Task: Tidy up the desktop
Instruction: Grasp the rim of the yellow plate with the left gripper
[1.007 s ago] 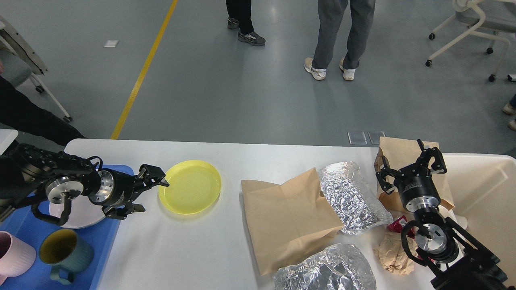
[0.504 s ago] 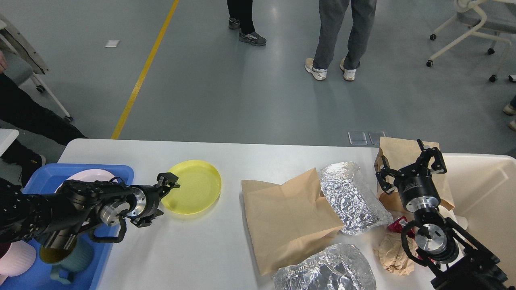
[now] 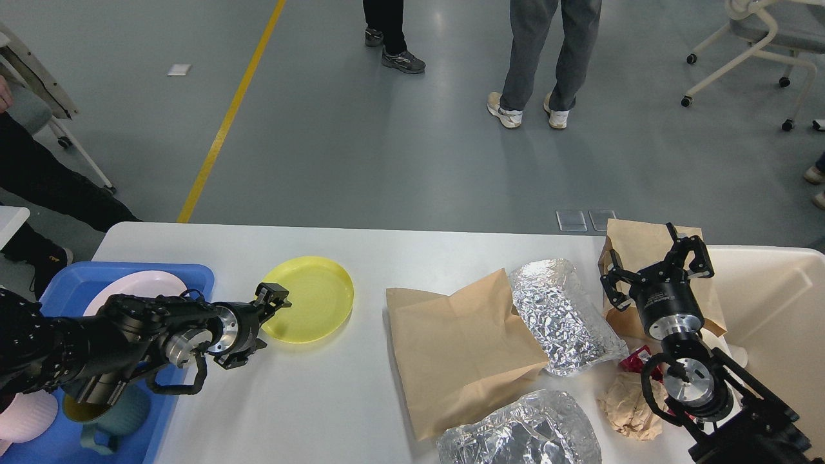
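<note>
The white desktop (image 3: 309, 399) carries a yellow plate (image 3: 312, 308), a large brown paper bag (image 3: 461, 351), two foil packets (image 3: 561, 312) (image 3: 522, 432), a second paper bag (image 3: 635, 248) and crumpled paper (image 3: 628, 406). My left gripper (image 3: 261, 325) is open at the plate's left rim, one finger over the rim and the other on the table below it. My right gripper (image 3: 654, 270) stands open in front of the second paper bag, holding nothing.
A blue tray (image 3: 187, 274) at the left holds a pink plate (image 3: 138, 287), a teal mug (image 3: 116, 412) and a pink cup (image 3: 26, 415). A cream bin (image 3: 773, 303) sits at the right edge. People stand on the floor beyond the table.
My left arm dropped low, bringing its gripper down at the yellow plate's left rim. The right arm has not moved.
</note>
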Controlling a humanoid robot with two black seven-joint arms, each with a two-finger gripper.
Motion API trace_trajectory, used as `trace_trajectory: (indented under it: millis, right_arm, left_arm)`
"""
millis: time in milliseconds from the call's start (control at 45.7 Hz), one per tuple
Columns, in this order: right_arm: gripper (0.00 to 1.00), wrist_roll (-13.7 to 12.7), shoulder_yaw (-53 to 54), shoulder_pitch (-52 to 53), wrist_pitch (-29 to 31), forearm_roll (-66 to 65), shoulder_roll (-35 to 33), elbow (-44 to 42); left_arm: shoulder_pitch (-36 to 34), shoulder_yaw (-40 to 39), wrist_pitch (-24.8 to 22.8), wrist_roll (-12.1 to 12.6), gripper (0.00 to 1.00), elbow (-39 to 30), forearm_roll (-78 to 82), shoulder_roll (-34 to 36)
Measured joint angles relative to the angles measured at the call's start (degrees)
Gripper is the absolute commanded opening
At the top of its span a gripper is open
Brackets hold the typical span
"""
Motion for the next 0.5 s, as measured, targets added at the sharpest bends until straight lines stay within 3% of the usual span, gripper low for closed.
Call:
trace_trajectory:
  millis: [350, 504]
  right_arm:
    - [1.00, 0.00, 0.00, 0.00, 0.01, 0.00, 0.00, 0.00]
    - [1.00, 0.00, 0.00, 0.00, 0.01, 0.00, 0.00, 0.00]
  left_arm:
    - [1.50, -1.42, -0.31, 0.13, 0.44, 0.26, -0.09, 0.16]
    - [1.74, -1.49, -0.78, 0.47, 0.27, 0.26, -0.09, 0.18]
